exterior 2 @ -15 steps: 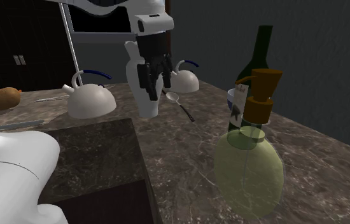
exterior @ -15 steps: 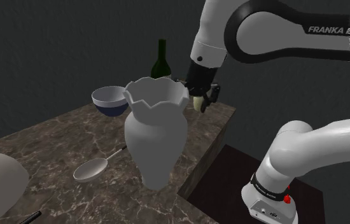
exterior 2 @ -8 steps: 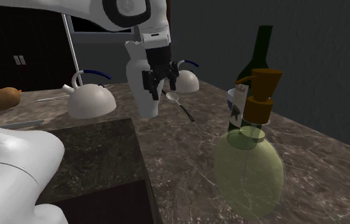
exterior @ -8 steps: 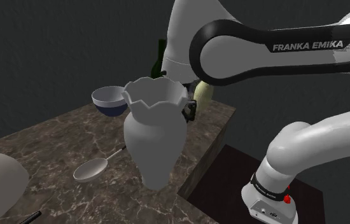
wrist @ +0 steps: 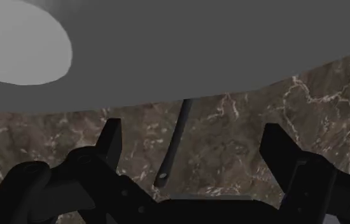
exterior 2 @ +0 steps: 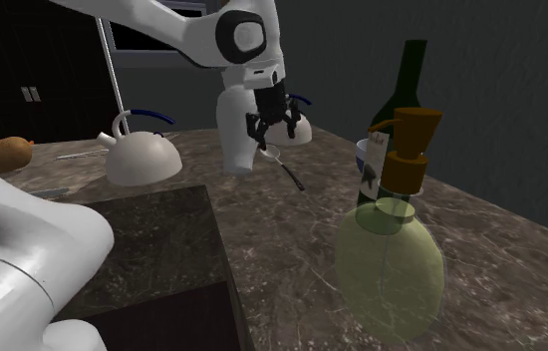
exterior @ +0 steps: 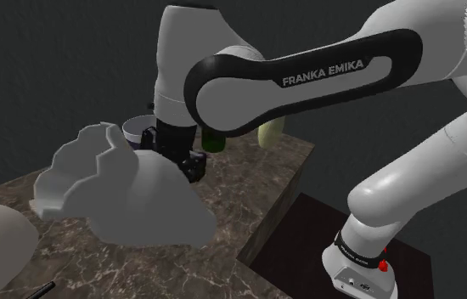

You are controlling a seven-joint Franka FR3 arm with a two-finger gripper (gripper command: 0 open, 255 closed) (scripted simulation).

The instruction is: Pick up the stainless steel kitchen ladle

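Vase [exterior: 130, 200] tipped toward shoulder view's left since 0.5 s ago. Gripper [wrist: 191, 137] low beside it, fingers [wrist: 111, 135] spread, ladle [wrist: 175, 143] handle below them, not touched.

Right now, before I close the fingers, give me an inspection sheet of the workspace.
Surface: brown marbled counter.
Job's things: ladle lies flat on the counter; its handle runs below the open fingers, untouched.
Clutter: white vase tipped far over right beside the gripper; white kettle; bowl; green bottle; soap dispenser.
Gripper: gripper open, low over the handle.
Cables: nothing seen.
Surroundings: dark grey wall.
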